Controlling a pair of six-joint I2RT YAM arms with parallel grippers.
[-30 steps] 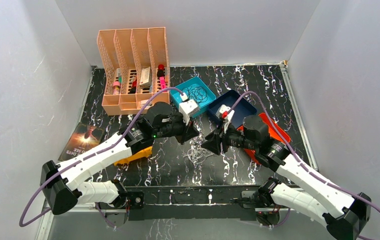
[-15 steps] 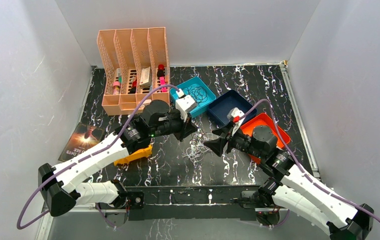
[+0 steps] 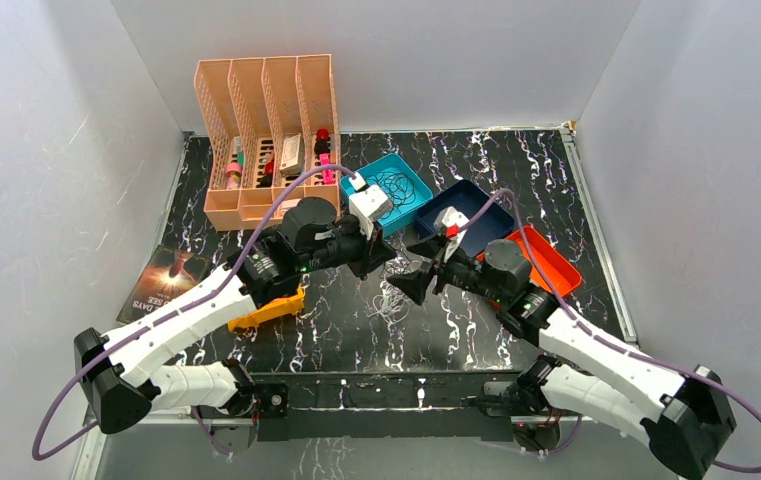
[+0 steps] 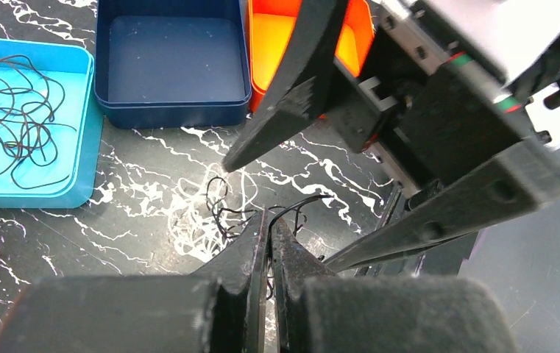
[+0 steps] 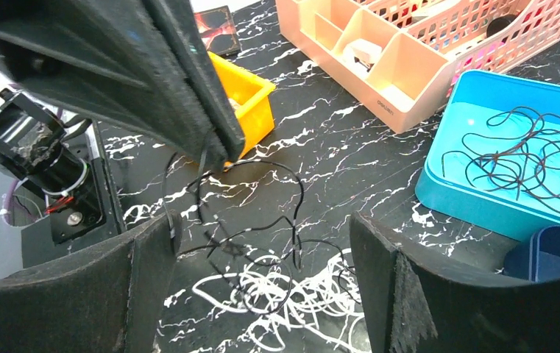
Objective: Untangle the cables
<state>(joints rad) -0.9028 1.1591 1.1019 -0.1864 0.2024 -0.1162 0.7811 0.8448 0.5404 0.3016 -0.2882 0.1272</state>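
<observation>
A tangle of white and black cables lies on the marbled table; in the right wrist view the white loops sit under a raised black cable. My left gripper is shut on that black cable, high above the table, and shows from overhead as the left gripper. My right gripper is open wide, pointing nearly level at the hanging black cable; overhead it faces the left one closely. More black cables lie loose in the teal tray.
A navy tray and an orange tray stand behind my right arm. A peach organiser with small items is at the back left, a yellow bin under my left arm, and a booklet at the left edge.
My right gripper has opened wider and moved left, closer to the hanging black cable. My left gripper has stayed shut on the black cable, shifting only slightly.
</observation>
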